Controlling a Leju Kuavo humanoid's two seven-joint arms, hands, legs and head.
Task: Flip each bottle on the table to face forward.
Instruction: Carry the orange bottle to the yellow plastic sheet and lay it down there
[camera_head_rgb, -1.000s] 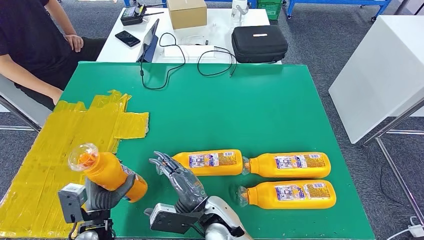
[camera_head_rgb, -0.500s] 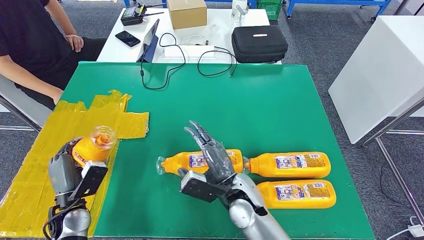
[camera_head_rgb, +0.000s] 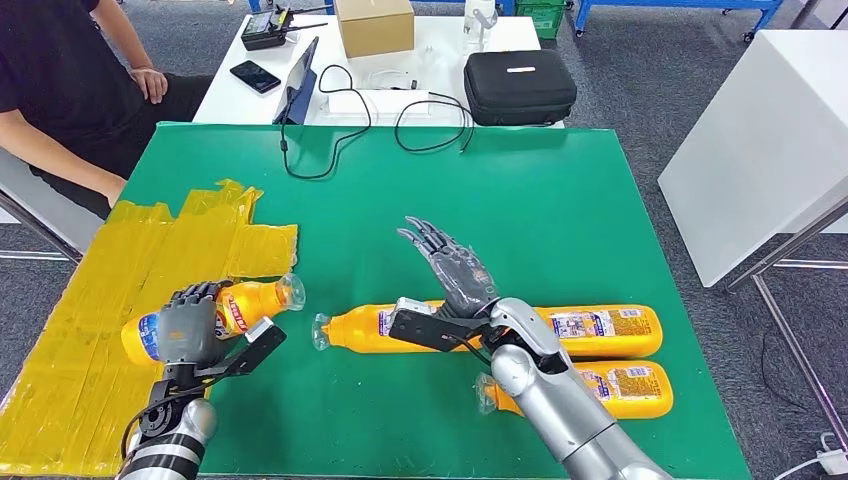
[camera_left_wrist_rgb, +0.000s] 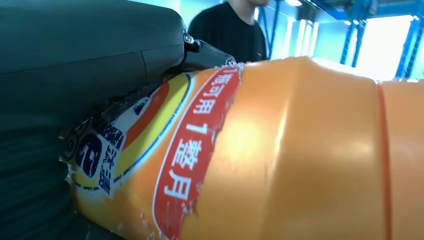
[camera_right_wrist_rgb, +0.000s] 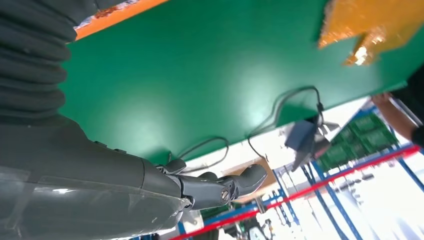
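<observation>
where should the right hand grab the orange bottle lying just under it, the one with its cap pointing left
Judging by its pose, grip the orange bottle around its wide labelled body, coming down from above. It lies flat on the green table, the neck is narrow, and another bottle sits against its base. The right hand hovers open above it.

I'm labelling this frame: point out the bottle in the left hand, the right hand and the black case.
bottle (camera_head_rgb: 245, 303): head view, orange shoulder near the neck.
right hand (camera_head_rgb: 458, 272): head view, back of the palm.
black case (camera_head_rgb: 518, 85): head view, lid top.

Yellow tape patch (camera_head_rgb: 150, 270) on green table's (camera_head_rgb: 560, 200) left side. Black case (camera_head_rgb: 519, 87), box (camera_head_rgb: 373, 25), phone (camera_head_rgb: 255, 77) on white table behind. Person (camera_head_rgb: 60, 90) at left.
</observation>
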